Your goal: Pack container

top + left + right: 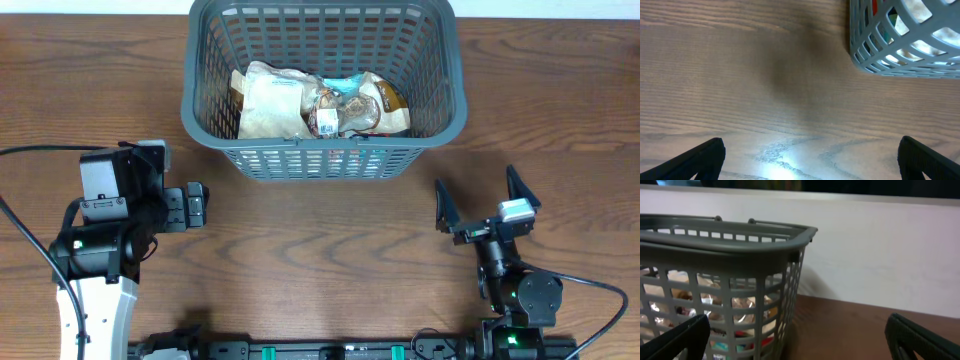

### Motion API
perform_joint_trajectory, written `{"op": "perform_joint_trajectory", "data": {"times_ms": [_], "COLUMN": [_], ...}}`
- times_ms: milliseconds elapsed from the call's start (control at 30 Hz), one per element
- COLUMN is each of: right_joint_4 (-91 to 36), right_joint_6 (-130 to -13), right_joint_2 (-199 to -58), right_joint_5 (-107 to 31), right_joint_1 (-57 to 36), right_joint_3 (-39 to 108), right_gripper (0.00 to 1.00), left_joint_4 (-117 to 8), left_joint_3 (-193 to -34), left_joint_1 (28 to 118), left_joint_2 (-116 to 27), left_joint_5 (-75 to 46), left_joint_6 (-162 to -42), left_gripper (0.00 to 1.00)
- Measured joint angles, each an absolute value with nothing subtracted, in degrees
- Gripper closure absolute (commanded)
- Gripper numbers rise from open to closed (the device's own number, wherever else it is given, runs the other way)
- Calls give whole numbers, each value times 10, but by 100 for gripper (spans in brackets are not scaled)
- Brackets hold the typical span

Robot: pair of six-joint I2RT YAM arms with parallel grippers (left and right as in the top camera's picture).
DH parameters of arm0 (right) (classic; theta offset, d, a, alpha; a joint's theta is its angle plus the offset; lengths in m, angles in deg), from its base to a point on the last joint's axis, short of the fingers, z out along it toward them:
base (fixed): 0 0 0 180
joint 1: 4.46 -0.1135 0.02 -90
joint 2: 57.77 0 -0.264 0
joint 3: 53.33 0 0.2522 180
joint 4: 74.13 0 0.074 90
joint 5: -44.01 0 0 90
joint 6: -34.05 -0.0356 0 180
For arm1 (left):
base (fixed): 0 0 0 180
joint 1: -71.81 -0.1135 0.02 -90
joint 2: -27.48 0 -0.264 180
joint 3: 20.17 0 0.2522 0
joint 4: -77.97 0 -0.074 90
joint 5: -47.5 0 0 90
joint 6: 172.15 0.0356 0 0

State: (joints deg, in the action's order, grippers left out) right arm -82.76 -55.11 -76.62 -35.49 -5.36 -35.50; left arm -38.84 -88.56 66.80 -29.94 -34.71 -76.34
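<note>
The container [205, 105] is a large dark grey lattice basket at the back centre of the table. Several snack packets lie inside it, among them a pale packet [272, 100] and a brown one [368, 108]. My left gripper [196, 207] is open and empty, raised over the bare table to the front left of the basket. Its wrist view [810, 165] shows a basket corner [875, 60] at the top right. My right gripper [482, 203] is open and empty to the front right of the basket. Its wrist view [800, 342] shows the basket [740, 255] on the left.
The wooden table [320, 260] extends in front of the basket between the two arms. A white wall [880, 250] runs behind the table's far edge. Black cables [30, 240] trail from the arm bases at the front.
</note>
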Motion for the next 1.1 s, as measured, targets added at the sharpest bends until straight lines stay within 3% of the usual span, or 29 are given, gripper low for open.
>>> {"op": "perform_joint_trajectory", "data": {"times_ms": [667, 1100], "right_joint_4": [-573, -505], "right_joint_6": [-574, -613], "right_joint_2": [-604, -585], "right_joint_5": [-406, -455], "right_joint_1": [-33, -15], "right_joint_3": [-356, -356], "right_gripper": [1, 1], "left_joint_4": [-388, -388], "left_joint_3": [-886, -886], "left_joint_1": [668, 668], "left_joint_2": [-299, -299], "left_joint_5": [-347, -347], "left_joint_6": [-763, -763], "left_gripper": [1, 1]}}
